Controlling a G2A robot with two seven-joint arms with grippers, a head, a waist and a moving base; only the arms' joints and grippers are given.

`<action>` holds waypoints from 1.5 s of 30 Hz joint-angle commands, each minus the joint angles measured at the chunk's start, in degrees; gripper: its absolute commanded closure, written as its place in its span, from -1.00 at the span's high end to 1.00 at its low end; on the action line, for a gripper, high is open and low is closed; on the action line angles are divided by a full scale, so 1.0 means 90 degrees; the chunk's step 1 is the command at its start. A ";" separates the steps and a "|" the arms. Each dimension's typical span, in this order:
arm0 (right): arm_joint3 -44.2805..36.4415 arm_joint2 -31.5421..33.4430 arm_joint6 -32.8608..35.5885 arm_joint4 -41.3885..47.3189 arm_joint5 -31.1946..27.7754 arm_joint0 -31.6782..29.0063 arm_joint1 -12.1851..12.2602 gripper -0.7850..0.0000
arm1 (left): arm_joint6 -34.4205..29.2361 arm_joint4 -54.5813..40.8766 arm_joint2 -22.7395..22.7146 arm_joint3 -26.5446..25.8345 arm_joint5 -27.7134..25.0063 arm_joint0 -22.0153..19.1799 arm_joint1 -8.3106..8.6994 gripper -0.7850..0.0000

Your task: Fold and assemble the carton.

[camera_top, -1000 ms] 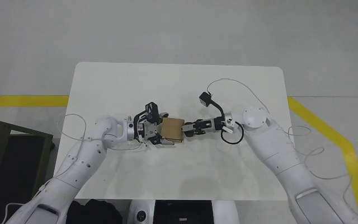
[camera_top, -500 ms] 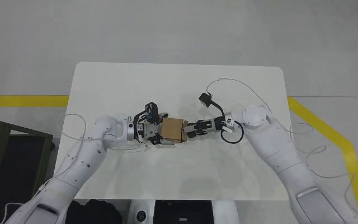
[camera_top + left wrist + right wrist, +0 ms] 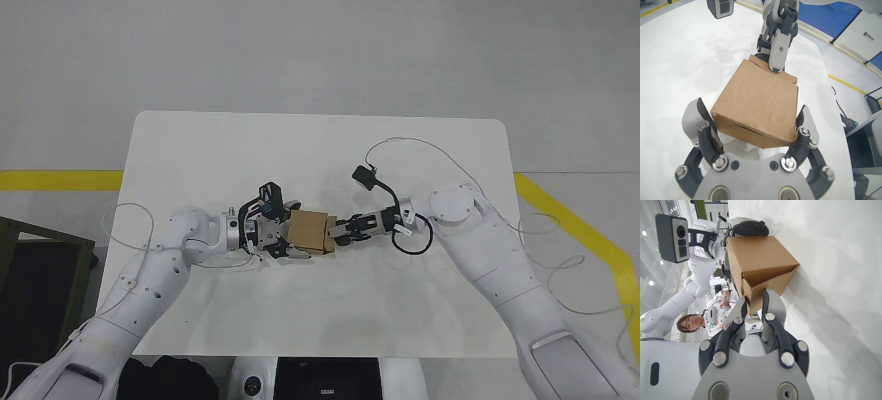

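**Carton** (image 3: 311, 232): brown cardboard, held in the air above the centre of the white worktop (image 3: 200, 150) in the top view. Its long axis runs left to right across the frame. One end is closed. The opposite end is open, its flaps not yet tucked.

**Left gripper** (image 3: 277, 241): at the closed end, on the left of the carton in the top view. In the left wrist view its fingers (image 3: 703, 113) sit at two opposite sides of that end, wide open.

**Right gripper** (image 3: 343, 232): at the open end, on the right of the carton. In the right wrist view it is pinched together on the edge of one flap (image 3: 772, 283).

**Assessment:** the carton lies directly between the two grippers, in line with its long axis. The right arm is the one at the unfinished end, and the left serves as anchor. The coming fold probably calls for turning that flap across the opening while the closed end is braced.

**Risk:** the carton may tilt in the air if the anchoring hold slips.
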 commanded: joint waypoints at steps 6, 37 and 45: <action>-0.0040 -0.0093 -0.0031 0.0012 0.0018 0.0059 -0.0039 -0.65 | -0.0013 -0.0025 0.0017 -0.0026 0.0000 0.0000 0.0003 1.00; -0.0533 0.0459 -0.0098 0.0103 -0.0092 -0.0499 0.0178 -1.00 | -0.0060 -0.0106 0.0111 -0.0013 0.0000 -0.0036 0.0032 1.00; -0.0670 0.0361 -0.0105 0.0097 0.0006 -0.0583 0.0175 -1.00 | -0.0016 -0.0096 0.0094 -0.0009 0.0000 -0.0031 0.0024 1.00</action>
